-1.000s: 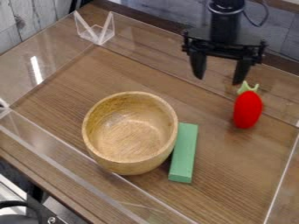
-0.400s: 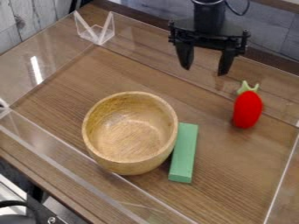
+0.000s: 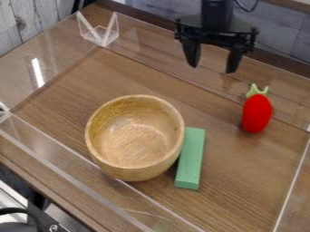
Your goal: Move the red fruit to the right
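Observation:
The red fruit (image 3: 256, 111), a strawberry-shaped toy with a pale green leafy top, stands on the wooden table near the right edge. My gripper (image 3: 215, 63) hangs above the back of the table, up and to the left of the fruit and apart from it. Its two dark fingers point down, spread open, with nothing between them.
A wooden bowl (image 3: 134, 137) sits at the middle left, with a green block (image 3: 191, 158) lying along its right side. Clear acrylic walls (image 3: 49, 68) fence the table, and a clear bracket (image 3: 98, 30) stands at the back left.
The gripper has moved up and to the left in the picture, away from the red fruit, still open. The fruit, bowl and block have not moved.

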Tool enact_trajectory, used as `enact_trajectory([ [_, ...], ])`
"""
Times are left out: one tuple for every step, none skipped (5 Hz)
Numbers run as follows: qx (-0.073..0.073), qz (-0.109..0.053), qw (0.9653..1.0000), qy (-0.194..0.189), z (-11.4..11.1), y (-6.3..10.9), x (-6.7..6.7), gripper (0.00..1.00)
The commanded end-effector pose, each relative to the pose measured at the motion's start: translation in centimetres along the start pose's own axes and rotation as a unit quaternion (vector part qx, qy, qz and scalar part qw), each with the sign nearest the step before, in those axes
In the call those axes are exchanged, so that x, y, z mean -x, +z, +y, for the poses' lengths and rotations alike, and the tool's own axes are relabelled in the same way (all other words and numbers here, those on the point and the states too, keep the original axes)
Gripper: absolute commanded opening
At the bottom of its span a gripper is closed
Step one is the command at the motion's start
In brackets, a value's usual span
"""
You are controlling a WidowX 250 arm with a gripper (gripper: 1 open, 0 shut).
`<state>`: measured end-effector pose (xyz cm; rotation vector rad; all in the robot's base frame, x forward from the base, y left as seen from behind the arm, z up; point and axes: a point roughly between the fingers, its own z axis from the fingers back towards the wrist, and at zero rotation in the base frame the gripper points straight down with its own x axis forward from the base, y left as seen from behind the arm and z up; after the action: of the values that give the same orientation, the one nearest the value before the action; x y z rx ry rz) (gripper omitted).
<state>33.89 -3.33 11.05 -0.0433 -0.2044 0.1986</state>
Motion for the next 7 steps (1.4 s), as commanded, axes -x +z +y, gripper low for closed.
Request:
enact_trajectory([
  [0.005, -0.039, 0.9992, 0.006, -1.3, 1.4, -1.3, 1.00],
  [0.006, -0.044, 0.9990, -0.009, -0.2, 1.6, -1.8, 1.00],
  [0.007, -0.049, 0.9985, -0.022, 0.8, 1.9, -2.1, 1.00],
  [0.003, -0.052, 0.9985, -0.015, -0.4, 2.2, -2.3, 0.00],
  [0.000, -0.054, 0.9985, -0.012, -1.7, 1.9, -2.4, 1.00],
  [-0.005, -0.056, 0.9984, 0.001, -0.1, 2.8, -2.6, 1.00],
  [-0.013, -0.066, 0.9976, 0.015, 4.1, 3.3, -3.1, 1.00],
])
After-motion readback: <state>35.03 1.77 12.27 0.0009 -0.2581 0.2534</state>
